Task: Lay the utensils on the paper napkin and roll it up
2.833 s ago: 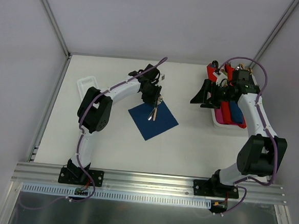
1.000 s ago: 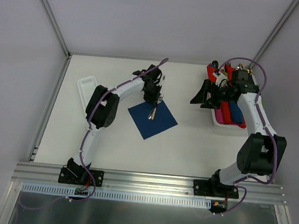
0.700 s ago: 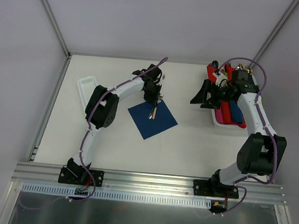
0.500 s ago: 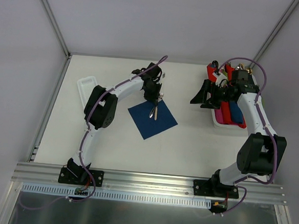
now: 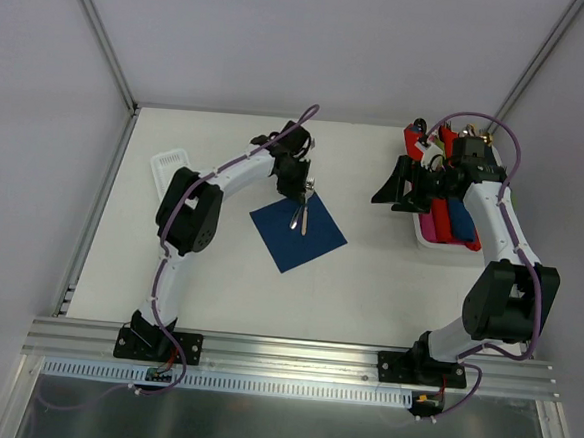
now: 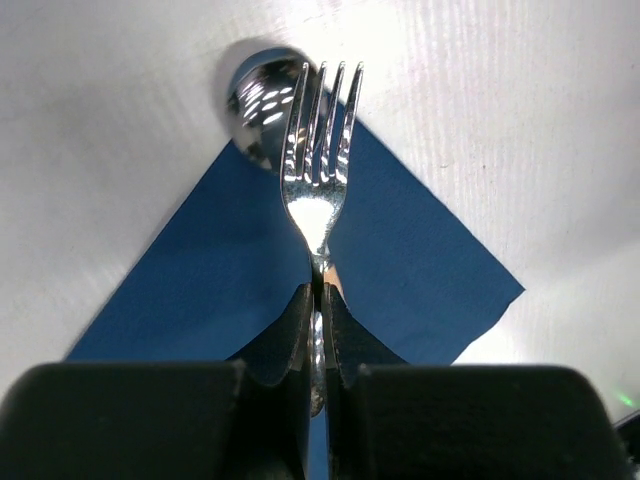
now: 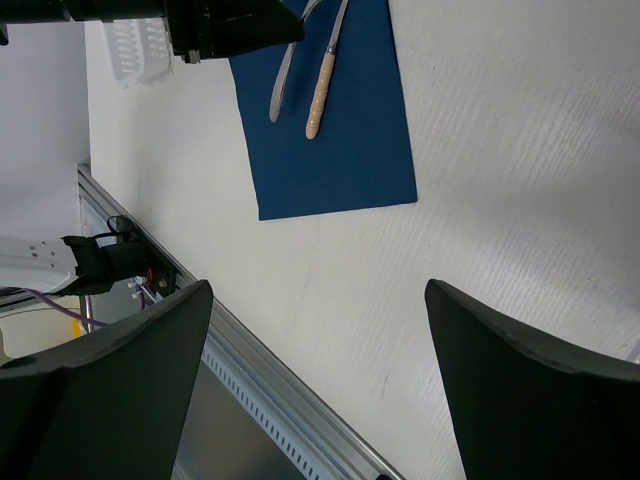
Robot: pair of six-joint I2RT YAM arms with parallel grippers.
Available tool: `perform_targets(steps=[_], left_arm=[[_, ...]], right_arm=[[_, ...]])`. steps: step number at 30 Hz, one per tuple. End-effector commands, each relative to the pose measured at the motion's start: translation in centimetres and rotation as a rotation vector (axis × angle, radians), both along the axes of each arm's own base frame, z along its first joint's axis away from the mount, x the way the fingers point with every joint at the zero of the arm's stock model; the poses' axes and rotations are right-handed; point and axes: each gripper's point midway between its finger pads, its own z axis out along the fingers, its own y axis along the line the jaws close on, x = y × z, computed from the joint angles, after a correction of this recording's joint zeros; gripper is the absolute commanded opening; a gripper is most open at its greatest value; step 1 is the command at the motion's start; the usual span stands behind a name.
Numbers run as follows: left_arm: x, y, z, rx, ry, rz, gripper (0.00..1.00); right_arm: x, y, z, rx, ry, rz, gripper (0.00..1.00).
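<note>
The dark blue paper napkin (image 5: 299,236) lies flat as a diamond mid-table; it also shows in the left wrist view (image 6: 220,280) and the right wrist view (image 7: 335,140). My left gripper (image 5: 296,186) is shut on the fork (image 6: 320,150) at its neck (image 6: 316,300), tines pointing past the napkin's far corner. The spoon's shiny bowl (image 6: 262,100) lies just left of the tines, partly off the napkin. Both utensils (image 5: 300,216) lie side by side over the napkin's far corner, a tan handle (image 7: 320,90) showing. My right gripper (image 5: 395,186) is open and empty (image 7: 318,290), well to the right.
A white tray (image 5: 423,240) at the right holds red, pink and blue rolls. A white basket (image 5: 168,165) stands at the left. The aluminium rail (image 5: 293,354) runs along the near edge and shows in the right wrist view (image 7: 260,385).
My left gripper has shifted slightly back and left while staying over the utensils at the napkin's far corner. The right arm and napkin have not moved.
</note>
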Motion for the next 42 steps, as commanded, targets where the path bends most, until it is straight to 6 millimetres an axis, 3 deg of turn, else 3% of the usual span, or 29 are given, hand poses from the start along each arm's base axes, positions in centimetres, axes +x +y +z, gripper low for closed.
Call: perform_targets(steps=[1, 5, 12, 20, 28, 42], left_arm=[[1.3, 0.7, 4.6, -0.085, -0.077, 0.142, 0.0], [1.8, 1.6, 5.3, -0.125, -0.086, 0.273, 0.0], [1.4, 2.0, 3.3, -0.149, -0.013, 0.375, 0.0], [1.0, 1.5, 0.9, -0.152, 0.055, 0.343, 0.0], [1.4, 1.6, 0.4, -0.112, 0.002, 0.24, 0.0], [1.2, 1.4, -1.1, -0.115, 0.047, 0.24, 0.0]], right_arm=[[-0.1, 0.2, 1.1, 0.006, -0.044, 0.019, 0.92], [-0.2, 0.1, 1.0, 0.003, -0.043, 0.018, 0.92], [-0.3, 0.1, 0.9, -0.001, -0.044, 0.018, 0.92], [-0.3, 0.0, 0.8, -0.004, -0.043, 0.019, 0.92], [-0.2, 0.0, 0.6, -0.004, -0.037, 0.018, 0.92], [-0.2, 0.0, 0.5, -0.006, -0.035, 0.018, 0.92]])
